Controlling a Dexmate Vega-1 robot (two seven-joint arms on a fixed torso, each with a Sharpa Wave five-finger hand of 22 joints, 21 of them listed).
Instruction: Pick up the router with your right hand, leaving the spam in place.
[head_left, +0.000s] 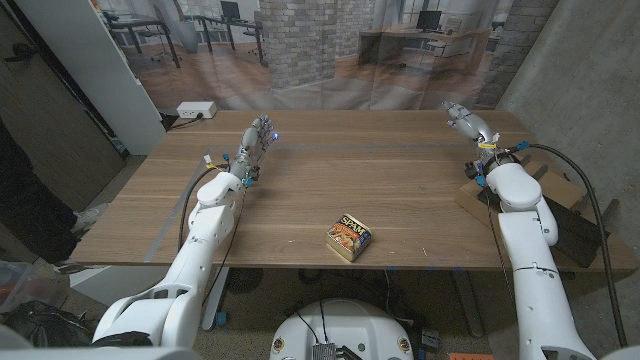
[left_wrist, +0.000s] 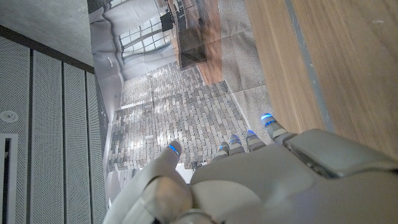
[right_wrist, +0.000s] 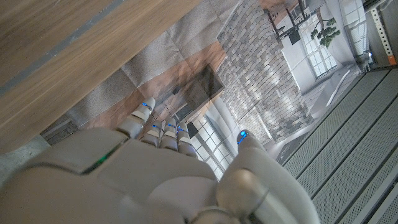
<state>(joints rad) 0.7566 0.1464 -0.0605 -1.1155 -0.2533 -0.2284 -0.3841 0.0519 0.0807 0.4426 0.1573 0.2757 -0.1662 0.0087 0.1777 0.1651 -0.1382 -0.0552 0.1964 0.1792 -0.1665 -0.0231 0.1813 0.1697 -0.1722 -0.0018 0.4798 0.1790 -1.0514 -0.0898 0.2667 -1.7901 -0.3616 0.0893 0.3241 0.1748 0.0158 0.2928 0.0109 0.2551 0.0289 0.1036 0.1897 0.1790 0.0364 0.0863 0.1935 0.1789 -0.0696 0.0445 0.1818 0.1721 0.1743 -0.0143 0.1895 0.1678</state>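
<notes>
A Spam can (head_left: 349, 237) lies on the wooden table (head_left: 400, 190) near the front edge, about midway between my arms. A small white box with a cable (head_left: 196, 110), which may be the router, sits at the table's far left corner. My left hand (head_left: 256, 137) is held over the far left part of the table, fingers extended and holding nothing; its palm (left_wrist: 249, 180) appears in the left wrist view. My right hand (head_left: 466, 120) is held over the far right part, also holding nothing, and its palm (right_wrist: 155, 174) appears in the right wrist view. Both hands are far from the can.
A brown cardboard box with dark contents (head_left: 560, 205) stands beside the table's right edge, by my right arm. A printed backdrop of a brick office (head_left: 320, 50) hangs behind the table. Dark clothing (head_left: 25, 200) is at the picture's left edge.
</notes>
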